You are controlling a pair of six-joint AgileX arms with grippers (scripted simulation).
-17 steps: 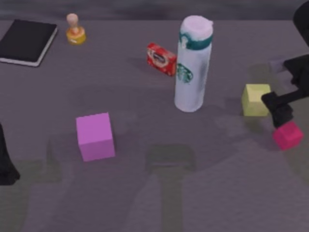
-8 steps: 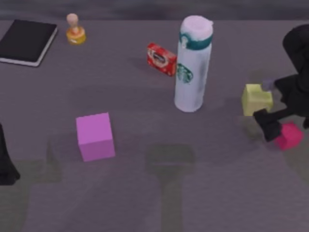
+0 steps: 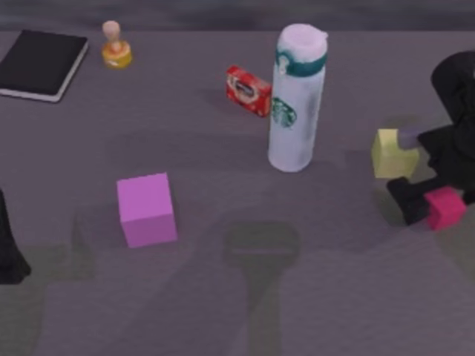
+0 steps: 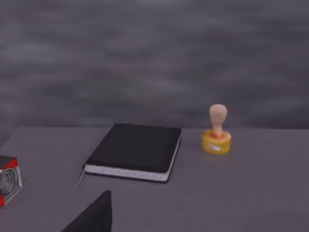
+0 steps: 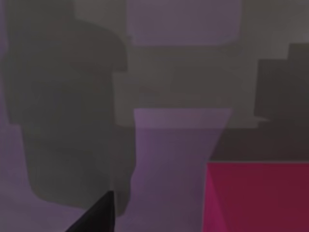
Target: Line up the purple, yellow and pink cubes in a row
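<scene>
Grey table (image 3: 223,297) holds the purple cube (image 3: 146,209) at centre-left, well apart from the yellow cube (image 3: 391,153) and pink cube (image 3: 445,208) near the right edge. Right gripper (image 3: 430,208) is at the pink cube w/ one dark finger (image 3: 408,200) off to its left, a gap between them; it's not clamped, and the other finger is hidden. Left gripper (image 3: 9,252) sits parked at the left edge, finger state not visible; notebook (image 3: 41,64), stamp (image 3: 116,46), red box (image 3: 249,90) & tumbler (image 3: 297,98) stand along the far side.

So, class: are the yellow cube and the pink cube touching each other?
Apart. The top view shows the yellow cube and the pink cube with bare table and one dark finger of the right gripper between them.
</scene>
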